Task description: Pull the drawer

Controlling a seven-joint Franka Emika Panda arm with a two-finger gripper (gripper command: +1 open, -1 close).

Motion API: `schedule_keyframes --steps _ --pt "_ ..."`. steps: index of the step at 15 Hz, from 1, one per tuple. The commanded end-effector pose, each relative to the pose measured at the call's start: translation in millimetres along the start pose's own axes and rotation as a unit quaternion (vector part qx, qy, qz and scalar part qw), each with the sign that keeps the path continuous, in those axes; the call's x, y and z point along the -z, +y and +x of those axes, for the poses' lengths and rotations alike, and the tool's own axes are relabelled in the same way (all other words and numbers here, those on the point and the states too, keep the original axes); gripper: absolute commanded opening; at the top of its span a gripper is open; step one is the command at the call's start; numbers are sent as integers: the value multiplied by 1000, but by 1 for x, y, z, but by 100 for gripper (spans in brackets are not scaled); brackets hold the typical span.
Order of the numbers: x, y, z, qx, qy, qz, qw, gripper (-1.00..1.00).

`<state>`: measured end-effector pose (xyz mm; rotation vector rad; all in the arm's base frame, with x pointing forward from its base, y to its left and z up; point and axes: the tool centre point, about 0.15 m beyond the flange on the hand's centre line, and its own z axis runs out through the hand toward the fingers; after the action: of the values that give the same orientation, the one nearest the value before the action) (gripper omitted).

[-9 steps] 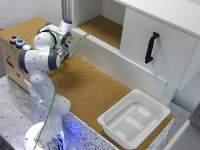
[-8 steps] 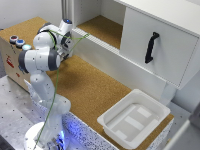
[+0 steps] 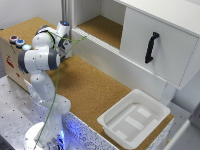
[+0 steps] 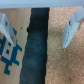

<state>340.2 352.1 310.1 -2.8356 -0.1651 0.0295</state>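
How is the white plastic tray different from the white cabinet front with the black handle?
The white plastic tray lies flat and open-topped on the cork surface; the cabinet front stands upright. The tray has a rim and ridged floor but no handle, whereas the cabinet front is smooth and carries a black handle. The tray sits low and nearer the camera, the cabinet front higher and farther back. Both are white.

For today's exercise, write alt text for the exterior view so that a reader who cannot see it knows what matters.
A white robot arm stands at the exterior view's left beside a cork table, its gripper well away from the white drawer with a black handle at the right. A white tray sits near the table's front edge.
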Motion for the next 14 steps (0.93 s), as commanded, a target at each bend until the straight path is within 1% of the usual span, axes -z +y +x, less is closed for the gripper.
schedule_keyframes --steps 1,4,5,10,12,14 --pt "-22 14 -6 -8 34 46 998 100" --pt "-21 18 -6 -10 38 52 998 100" --pt "-21 18 -5 -9 39 52 998 -100" --pt "-28 21 -4 -10 42 60 997 -100" --pt "-34 25 -3 -12 35 72 997 -100" --pt "-37 25 -1 -9 31 76 997 -100"
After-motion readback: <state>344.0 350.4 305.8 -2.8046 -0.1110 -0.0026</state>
